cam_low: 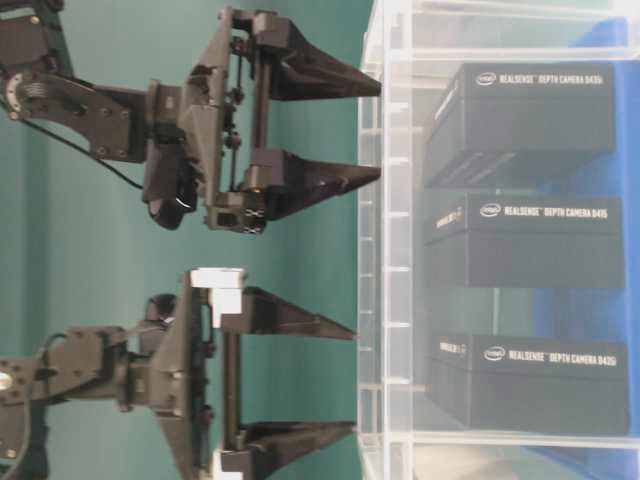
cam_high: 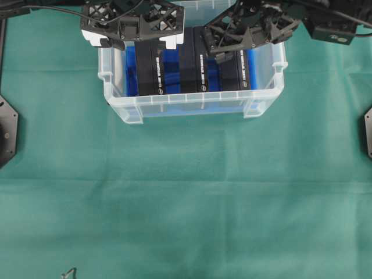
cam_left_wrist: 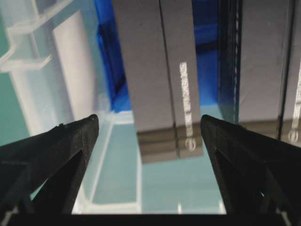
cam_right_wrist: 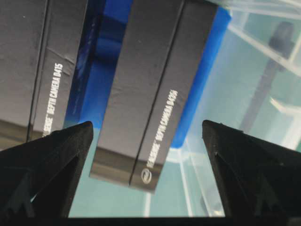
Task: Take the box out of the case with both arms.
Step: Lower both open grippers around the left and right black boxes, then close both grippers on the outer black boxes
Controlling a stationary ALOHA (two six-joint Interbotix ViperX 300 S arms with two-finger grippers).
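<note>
The clear case (cam_high: pixel 186 103) sits at the far middle of the green cloth, its bottom lined with a blue sheet. Three black boxes stand on edge inside it: left (cam_high: pixel 152 67), middle (cam_high: pixel 195 64) and right (cam_high: pixel 232 72). My left gripper (cam_high: pixel 139 38), the one with white blocks, hangs open over the left box (cam_left_wrist: pixel 160 70), its tips (cam_low: pixel 355 380) just short of the rim. Over the right box (cam_right_wrist: pixel 155 94) my right gripper (cam_high: pixel 250 40) is open too, its tips (cam_low: pixel 380 130) level with the rim. Neither gripper touches a box.
Green cloth (cam_high: pixel 186 203) covers the table in front of the case. The two arm bases sit at the left edge (cam_high: pixel 6 131) and the right edge (cam_high: pixel 368 131). The case's walls (cam_low: pixel 375 300) rise round the boxes, with narrow blue gaps between them.
</note>
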